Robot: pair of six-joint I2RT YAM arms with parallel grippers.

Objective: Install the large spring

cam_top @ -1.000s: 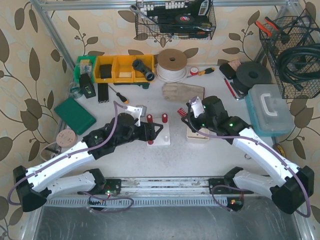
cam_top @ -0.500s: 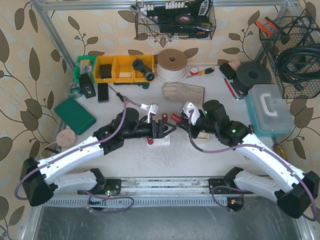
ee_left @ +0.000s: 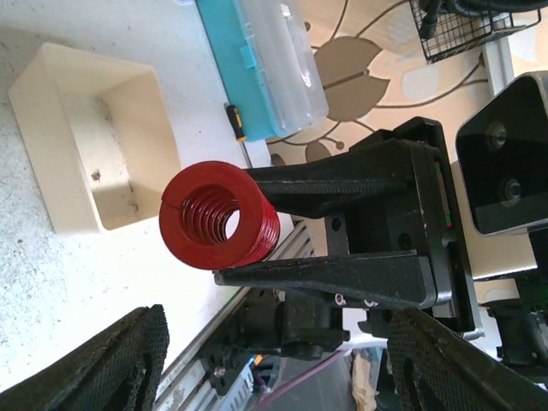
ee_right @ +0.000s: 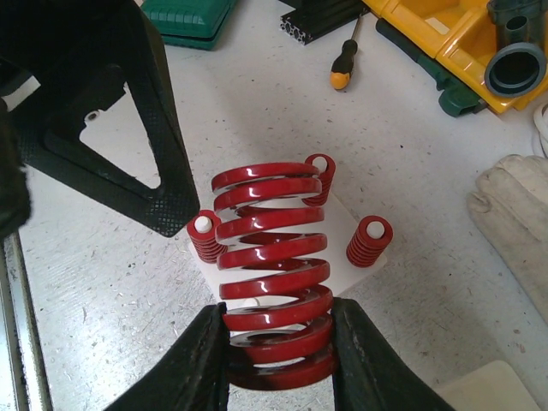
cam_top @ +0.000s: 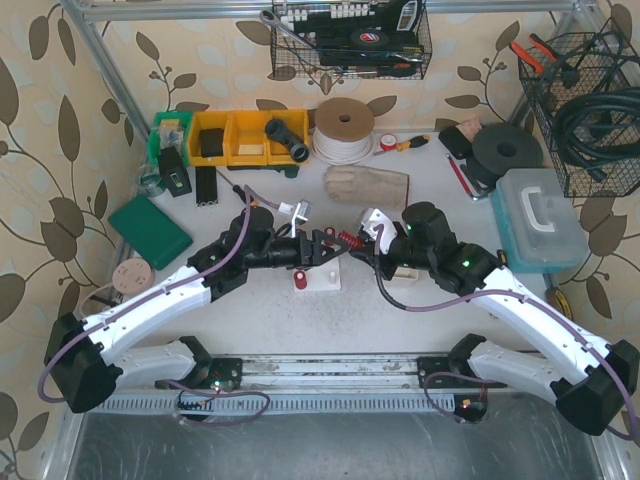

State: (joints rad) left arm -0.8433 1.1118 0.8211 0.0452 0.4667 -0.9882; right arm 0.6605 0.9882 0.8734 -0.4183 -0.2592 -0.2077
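Two hands in play. My right gripper [ee_right: 281,351] is clamped on the end coils of the large spring [ee_right: 270,257], so most of its length sticks out free past the fingers. I judge that leaves the far end clear for my other hand or for a peg. The spring is in the air, roughly level, over the white base plate [ee_right: 338,214] and not on it. Three small springs [ee_right: 368,241] sit on pegs at the plate's corners; a fourth spot is mostly hidden under the big coil. My left gripper [cam_top: 325,250] is spread wide with nothing in it, facing the spring's free end head-on. The left wrist view looks straight down the bore. That free end sits just ahead of my left fingertips, with no contact that I can see. Probably a handover or a regrip; can't tell which.
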